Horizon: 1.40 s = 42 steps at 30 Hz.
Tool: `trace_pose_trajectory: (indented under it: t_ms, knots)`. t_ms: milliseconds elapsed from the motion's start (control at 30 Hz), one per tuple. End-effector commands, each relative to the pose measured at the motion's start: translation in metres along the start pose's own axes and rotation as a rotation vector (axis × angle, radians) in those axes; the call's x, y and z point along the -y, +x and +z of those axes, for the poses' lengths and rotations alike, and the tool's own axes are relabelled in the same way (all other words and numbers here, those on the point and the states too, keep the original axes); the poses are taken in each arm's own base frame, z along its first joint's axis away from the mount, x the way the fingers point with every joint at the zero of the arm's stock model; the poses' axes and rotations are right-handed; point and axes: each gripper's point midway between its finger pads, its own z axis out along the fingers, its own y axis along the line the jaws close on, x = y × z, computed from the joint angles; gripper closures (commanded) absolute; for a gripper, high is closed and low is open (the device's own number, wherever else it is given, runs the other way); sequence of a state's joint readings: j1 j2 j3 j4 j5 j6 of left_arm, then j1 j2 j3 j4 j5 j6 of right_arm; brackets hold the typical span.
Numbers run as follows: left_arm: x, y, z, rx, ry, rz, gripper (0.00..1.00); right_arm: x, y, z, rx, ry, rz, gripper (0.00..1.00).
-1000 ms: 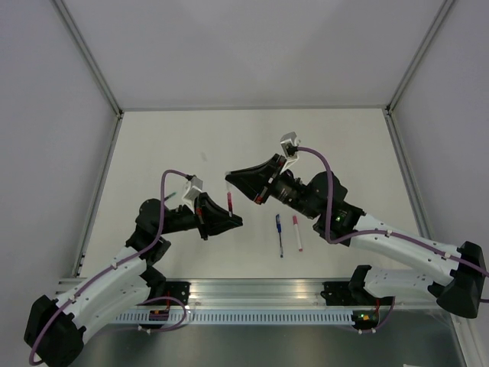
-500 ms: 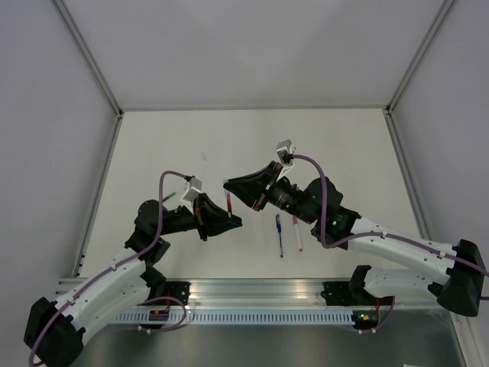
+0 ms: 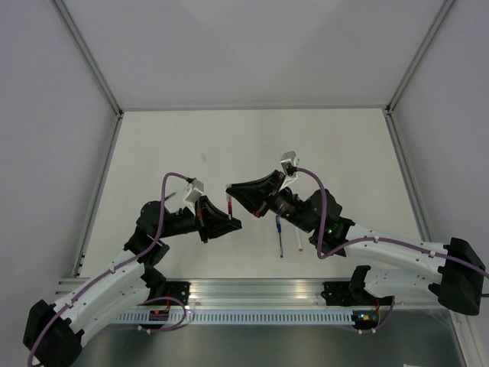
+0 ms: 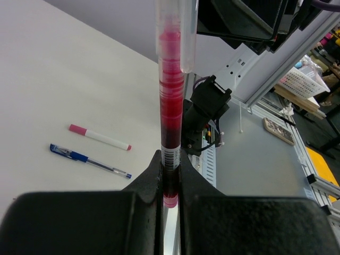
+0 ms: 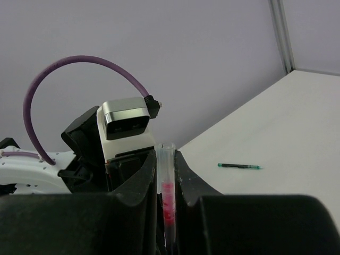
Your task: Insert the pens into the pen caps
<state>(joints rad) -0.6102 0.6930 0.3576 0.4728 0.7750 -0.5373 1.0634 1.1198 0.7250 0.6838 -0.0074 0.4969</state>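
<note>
A red pen point(image 4: 171, 114) stands between my two grippers. My left gripper point(image 4: 170, 178) is shut on its lower end, just above the pink end plug. A clear tube-shaped pen cap point(image 5: 167, 164) sits over the pen's other end, and the red tip shows inside it. My right gripper point(image 5: 167, 178) is shut on that cap. In the top view the red pen point(image 3: 230, 205) bridges the left gripper point(image 3: 232, 222) and the right gripper point(image 3: 230, 189) above the table.
A blue pen point(image 3: 280, 234) and a white pen with pink ends point(image 3: 297, 234) lie side by side on the table under the right arm. A green pen point(image 5: 239, 166) lies alone further off. The aluminium rail point(image 3: 260, 294) runs along the near edge.
The right arm has shifted toward the near edge, bringing its gripper and the cap down closer to the left gripper. The left arm has barely moved.
</note>
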Motion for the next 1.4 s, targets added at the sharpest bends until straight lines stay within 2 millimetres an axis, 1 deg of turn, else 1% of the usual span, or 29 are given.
trace_pose_trajectory:
  t_ms: [0, 100, 200, 333, 367, 500, 667, 833, 933, 967, 1067, 1167, 1367]
  knots:
    - [-0.011, -0.027, 0.001, 0.103, -0.081, 0.049, 0.98, -0.006, 0.019, -0.007, -0.047, -0.036, -0.022, 1.0]
    - [-0.016, -0.027, 0.001, 0.1, -0.112, 0.037, 0.98, -0.005, 0.032, -0.009, -0.098, -0.041, -0.055, 1.0]
    - [-0.02, -0.026, 0.002, 0.097, -0.13, 0.03, 0.98, -0.003, 0.041, -0.011, -0.13, -0.046, -0.067, 1.0]
    - [-0.026, -0.029, 0.001, 0.112, -0.164, 0.034, 0.98, -0.005, 0.053, -0.015, -0.149, -0.065, -0.025, 1.0]
    - [-0.026, -0.03, 0.001, 0.117, -0.17, 0.037, 0.98, -0.008, 0.059, -0.016, -0.161, -0.074, -0.019, 1.0]
    - [-0.03, -0.028, 0.0, 0.109, -0.183, 0.041, 0.98, -0.001, 0.077, -0.023, -0.191, -0.048, -0.037, 1.0]
    - [-0.032, -0.027, 0.0, 0.105, -0.193, 0.046, 0.98, 0.007, 0.088, -0.031, -0.215, -0.017, -0.057, 1.0]
    - [-0.034, -0.028, -0.001, 0.113, -0.206, 0.05, 0.98, 0.004, 0.103, -0.036, -0.265, -0.04, -0.037, 1.0]
    - [-0.032, -0.03, 0.001, 0.115, -0.191, 0.053, 0.98, 0.0, 0.115, -0.04, -0.305, -0.061, -0.031, 1.0]
    - [-0.028, -0.032, 0.002, 0.115, -0.171, 0.058, 0.98, 0.001, 0.119, -0.041, -0.318, -0.066, -0.028, 1.0]
    - [-0.016, -0.037, 0.004, 0.114, -0.115, 0.07, 0.98, -0.007, 0.133, -0.046, -0.359, -0.122, 0.006, 1.0]
    - [-0.006, -0.045, 0.003, 0.128, -0.085, 0.085, 0.98, -0.013, 0.144, -0.055, -0.395, -0.158, 0.04, 1.0]
    - [-0.002, -0.057, 0.001, 0.152, -0.106, 0.101, 0.98, -0.012, 0.157, -0.07, -0.446, -0.154, 0.067, 1.0]
